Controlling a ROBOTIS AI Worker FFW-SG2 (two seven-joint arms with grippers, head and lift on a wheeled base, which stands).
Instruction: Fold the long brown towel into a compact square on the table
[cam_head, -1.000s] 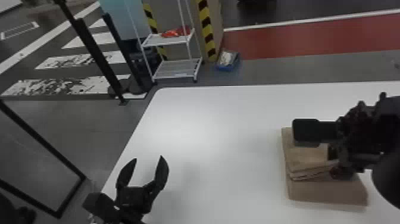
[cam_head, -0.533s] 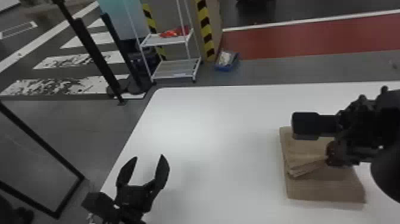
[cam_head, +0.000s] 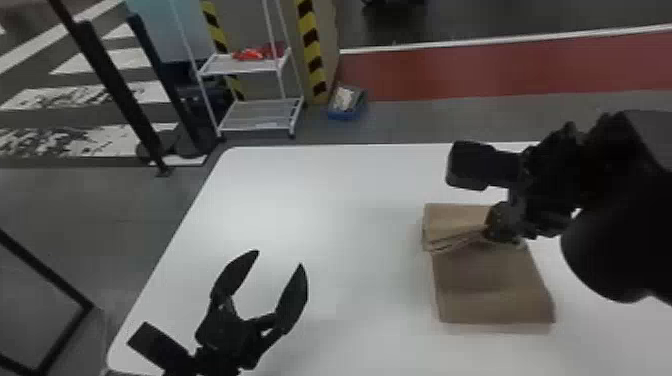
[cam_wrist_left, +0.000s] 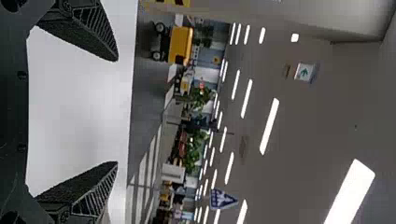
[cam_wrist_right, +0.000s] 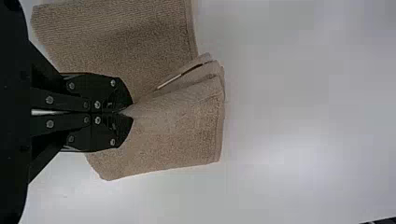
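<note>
Your left tool (cam_head: 279, 258) is spread wide over the desk's (cam_head: 320, 210) near-left part. Over on the right, the towel (cam_head: 492, 290) is part folded, and your right tool (cam_wrist_right: 132, 113) is pinching the upper flap's (cam_wrist_right: 182, 121) layered edge. I'd stay low, square the corners and flatten it before letting go. Your right arm (cam_head: 615, 240) blocks one side tho, so can't count layers.
</note>
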